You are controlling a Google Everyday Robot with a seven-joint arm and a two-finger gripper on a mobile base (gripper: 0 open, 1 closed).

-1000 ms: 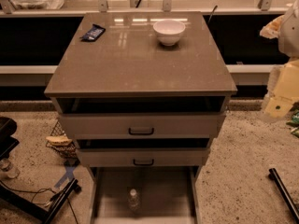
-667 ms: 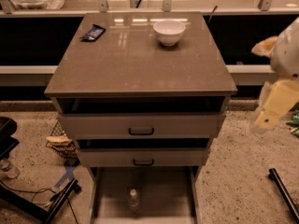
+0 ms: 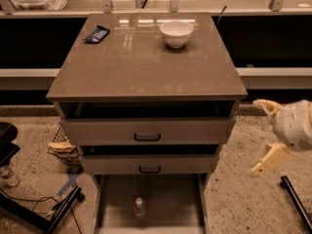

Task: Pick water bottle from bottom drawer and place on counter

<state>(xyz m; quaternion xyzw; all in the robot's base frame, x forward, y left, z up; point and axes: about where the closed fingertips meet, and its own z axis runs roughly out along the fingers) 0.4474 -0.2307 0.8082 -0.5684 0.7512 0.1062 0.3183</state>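
One view only. Nothing of the task is done yet: the water bottle (image 3: 140,207) is seen upright on the floor of the pulled-out bottom drawer (image 3: 170,199), roughly mid-width. A white bowl (image 3: 176,33) and a dark packet (image 3: 96,33) are seen at the back of the counter (image 3: 136,72). The gripper (image 3: 258,136) is held right of the cabinet at counter-top height, well apart from the bottle, fingers spread wide, nothing held. Left: reach, grasp, lift, place. Drawer front is cut off by the frame edge; arm mostly out of frame; bottle contents cannot be made out
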